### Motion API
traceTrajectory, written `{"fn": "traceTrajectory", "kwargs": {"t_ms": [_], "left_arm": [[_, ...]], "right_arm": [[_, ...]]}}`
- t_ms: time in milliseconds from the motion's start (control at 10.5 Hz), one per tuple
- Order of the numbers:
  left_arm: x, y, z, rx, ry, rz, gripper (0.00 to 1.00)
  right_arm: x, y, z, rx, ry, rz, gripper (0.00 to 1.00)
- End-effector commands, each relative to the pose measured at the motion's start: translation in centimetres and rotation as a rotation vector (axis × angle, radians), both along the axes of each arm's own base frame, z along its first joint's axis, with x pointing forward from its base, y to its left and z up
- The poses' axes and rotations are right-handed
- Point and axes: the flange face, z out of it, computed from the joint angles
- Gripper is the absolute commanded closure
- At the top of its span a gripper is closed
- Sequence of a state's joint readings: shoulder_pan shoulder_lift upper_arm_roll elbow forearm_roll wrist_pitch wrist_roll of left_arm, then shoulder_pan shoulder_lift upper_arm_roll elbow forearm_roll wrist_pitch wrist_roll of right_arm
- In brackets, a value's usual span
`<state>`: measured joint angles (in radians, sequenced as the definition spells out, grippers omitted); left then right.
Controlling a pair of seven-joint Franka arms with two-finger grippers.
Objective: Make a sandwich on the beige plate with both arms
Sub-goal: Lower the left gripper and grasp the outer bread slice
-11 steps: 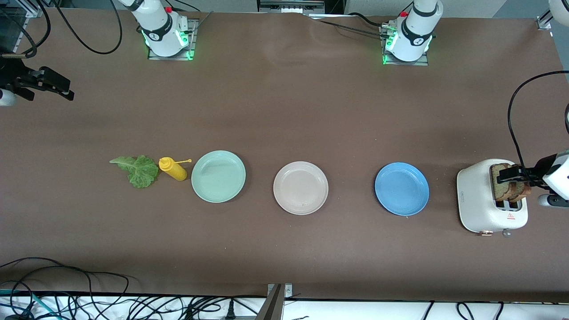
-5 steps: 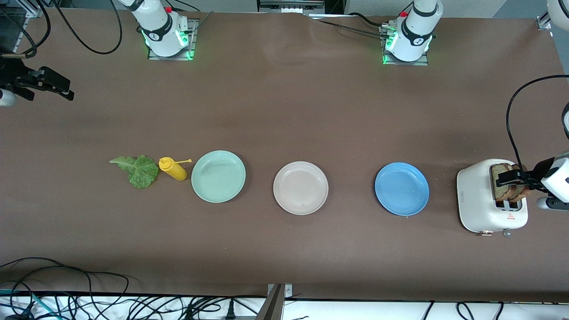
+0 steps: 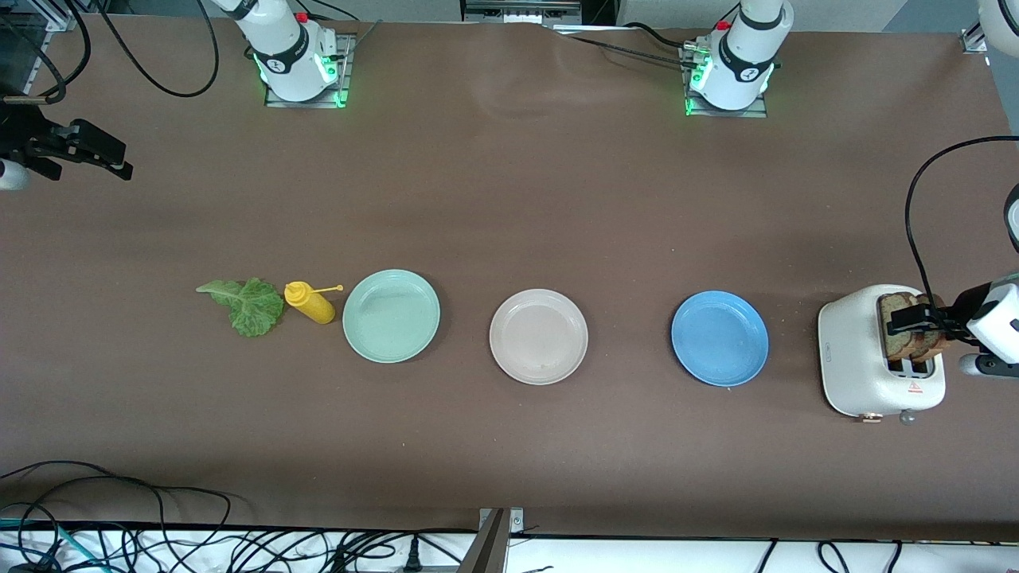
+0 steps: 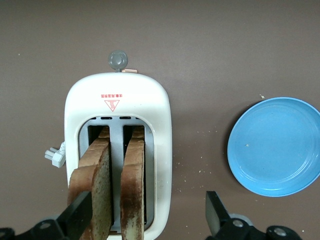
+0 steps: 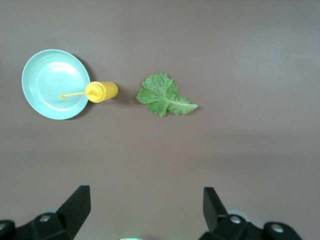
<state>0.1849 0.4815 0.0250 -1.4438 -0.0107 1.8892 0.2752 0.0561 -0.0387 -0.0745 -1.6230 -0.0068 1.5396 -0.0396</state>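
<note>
Two brown bread slices point(image 4: 100, 185) point(image 3: 903, 338) stand upright in the slots of a white toaster point(image 3: 852, 350) at the left arm's end of the table. My left gripper point(image 4: 147, 207) point(image 3: 915, 320) hangs open just over them. One finger is at the outer slice's face, the other out past the toaster's side. The beige plate point(image 3: 538, 336) sits bare at mid-table. A green lettuce leaf point(image 3: 251, 305) point(image 5: 162, 95) lies flat toward the right arm's end. My right gripper point(image 3: 119, 159) point(image 5: 145, 197) waits open, high over the table's edge at that end, holding nothing.
A yellow squeeze bottle point(image 3: 312, 303) stands upright between the lettuce and a mint-green plate point(image 3: 391, 316). A blue plate point(image 3: 720, 338) sits between the beige plate and the toaster. Cables run along the table edge nearest the front camera.
My left gripper has sunk slightly lower around the bread in the toaster. The right arm and everything else on the table have stayed still.
</note>
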Motion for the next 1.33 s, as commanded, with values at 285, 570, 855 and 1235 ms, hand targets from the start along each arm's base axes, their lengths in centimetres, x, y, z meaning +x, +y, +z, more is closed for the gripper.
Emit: {"fn": "traceTrajectory", "kwargs": {"t_ms": [285,570,855,1235], "left_arm": [[0.1,-0.3,-1.1,-0.011,-0.023,0.014,0.00],[0.0,-0.6,-1.9,-0.021,-0.024,0.031,0.00],[0.0,-0.6,-2.1,-0.023,-0.021,0.031,0.01],[-0.3,-0.7,-3.6,-0.022,-0.027,0.031,0.04]], "right_arm": [[-0.4,-0.2,0.7,0.001,0.001,-0.017,0.00],[-0.4,-0.1,0.7,0.001,0.001,-0.015,0.00],[-0.4,-0.2,0.7,0.001,0.001,-0.017,0.00],[-0.4,-0.1,0.7,0.001,0.000,-0.015,0.00]]}}
